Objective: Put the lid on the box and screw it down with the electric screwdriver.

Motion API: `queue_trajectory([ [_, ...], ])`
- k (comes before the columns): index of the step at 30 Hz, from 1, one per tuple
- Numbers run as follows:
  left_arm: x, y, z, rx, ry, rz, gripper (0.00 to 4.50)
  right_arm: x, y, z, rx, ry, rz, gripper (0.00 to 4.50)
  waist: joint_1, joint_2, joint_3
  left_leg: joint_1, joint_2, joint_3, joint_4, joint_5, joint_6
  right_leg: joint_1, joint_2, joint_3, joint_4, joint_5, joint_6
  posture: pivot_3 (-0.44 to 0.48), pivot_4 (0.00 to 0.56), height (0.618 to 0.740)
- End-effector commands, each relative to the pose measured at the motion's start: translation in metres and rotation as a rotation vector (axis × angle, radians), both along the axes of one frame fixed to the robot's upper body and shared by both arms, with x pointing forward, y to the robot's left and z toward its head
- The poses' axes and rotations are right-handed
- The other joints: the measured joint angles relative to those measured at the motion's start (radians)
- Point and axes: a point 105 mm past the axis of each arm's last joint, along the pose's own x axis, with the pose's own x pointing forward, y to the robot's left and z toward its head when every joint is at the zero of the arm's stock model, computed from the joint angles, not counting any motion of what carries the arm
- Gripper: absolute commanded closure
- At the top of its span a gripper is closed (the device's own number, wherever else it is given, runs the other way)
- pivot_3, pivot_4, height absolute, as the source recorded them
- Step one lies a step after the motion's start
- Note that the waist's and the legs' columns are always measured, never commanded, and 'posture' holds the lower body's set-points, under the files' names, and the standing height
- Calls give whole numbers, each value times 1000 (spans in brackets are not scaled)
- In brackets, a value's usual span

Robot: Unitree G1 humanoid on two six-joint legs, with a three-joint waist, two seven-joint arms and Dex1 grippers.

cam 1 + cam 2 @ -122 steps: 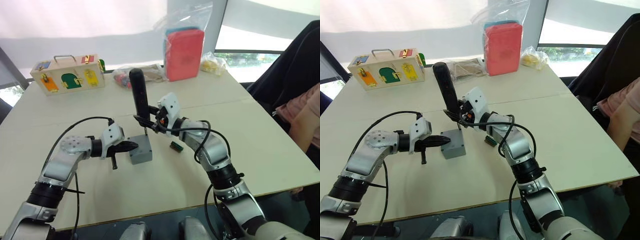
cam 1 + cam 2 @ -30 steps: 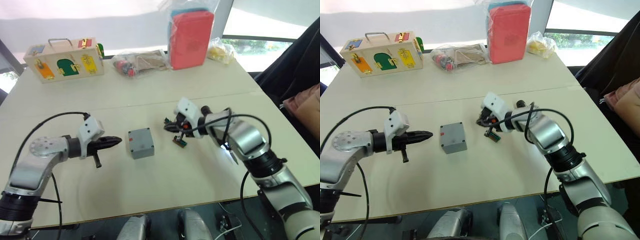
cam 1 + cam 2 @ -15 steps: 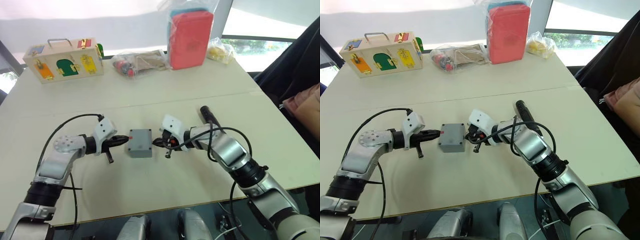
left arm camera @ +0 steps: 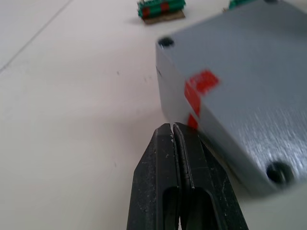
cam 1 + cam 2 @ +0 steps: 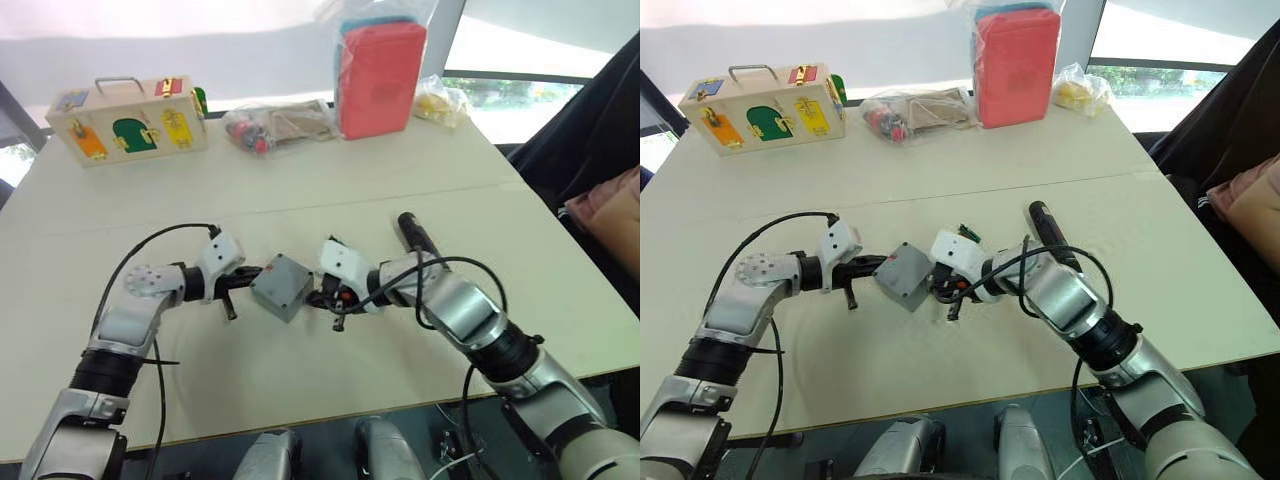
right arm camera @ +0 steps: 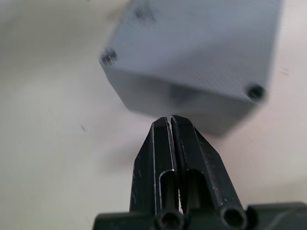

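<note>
The box [image 5: 281, 286], with the lid already on it, sits turned at an angle on the counter [image 5: 420, 170] between the two arms. The left tool [image 4: 172, 132] has its fingers pressed together, holding nothing, with the tips against the side that carries the red mark. The right tool [image 6: 170, 122] is also closed and empty, at the opposite side. The electric screwdriver [image 5: 414, 232] lies just behind the right arm. I think both tools should push gently and evenly, so the box turns straight without tipping.
</note>
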Motion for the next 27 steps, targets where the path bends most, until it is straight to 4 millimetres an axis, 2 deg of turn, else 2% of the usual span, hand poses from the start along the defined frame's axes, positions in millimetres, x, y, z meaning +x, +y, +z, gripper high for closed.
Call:
queue_trajectory([
  [1,-9,12,15,14,-34,-17,4500,11,-7,34,29,-140,-10,4462,-1,0,0,0,0,0,0,0,0,0,0,0,0,0,0,0,150,740],
  [5,-31,14,19,29,10,-87,4500,29,-13,42,37,-197,-51,4462,-5,0,0,0,0,0,-1,0,0,-1,0,0,0,0,0,0,150,740],
  [7,-43,13,21,34,34,-122,4500,39,-6,45,72,-241,-50,4462,-7,0,0,0,1,0,-1,0,0,0,0,1,0,0,0,0,150,740],
  [12,-46,7,21,27,36,-119,4500,47,13,32,94,-227,-25,4462,0,0,0,0,0,0,-1,0,0,0,0,1,0,0,0,0,150,740],
  [17,-41,-1,22,14,16,-108,4500,41,28,17,110,-175,24,4462,-1,0,0,0,0,0,0,0,0,0,0,1,1,0,0,0,150,740],
  [27,-32,0,22,23,-8,-83,4500,17,31,5,100,-111,104,4462,-3,0,0,0,0,0,0,0,0,-1,0,0,2,0,0,0,150,740],
])
